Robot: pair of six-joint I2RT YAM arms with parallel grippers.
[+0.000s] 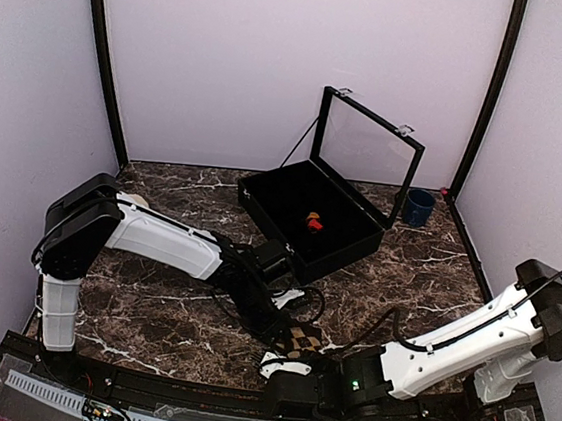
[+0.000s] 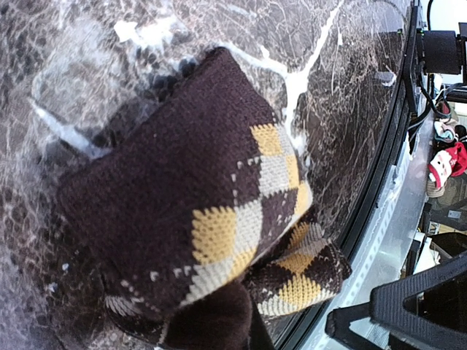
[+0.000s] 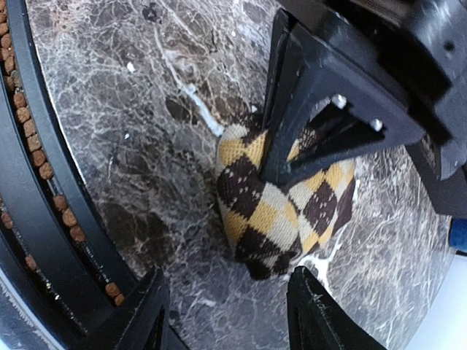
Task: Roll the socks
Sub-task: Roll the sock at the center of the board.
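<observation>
The left tool [image 1: 292, 322] is pressed together, pinching the tan-diamond sock [image 3: 270, 211]. The sock is a plump folded bundle resting on the table [image 1: 436, 267], close to the middle of its near edge. The right tool [image 3: 230, 283] stands spread just beside the bundle, its fingers clear of the fabric. The red-and-orange sock [image 1: 313, 222] sits as a small bundle inside an open black case [image 1: 262, 197] by the far edge, and a blue cup [image 1: 418, 207] stands toward the far right corner.
</observation>
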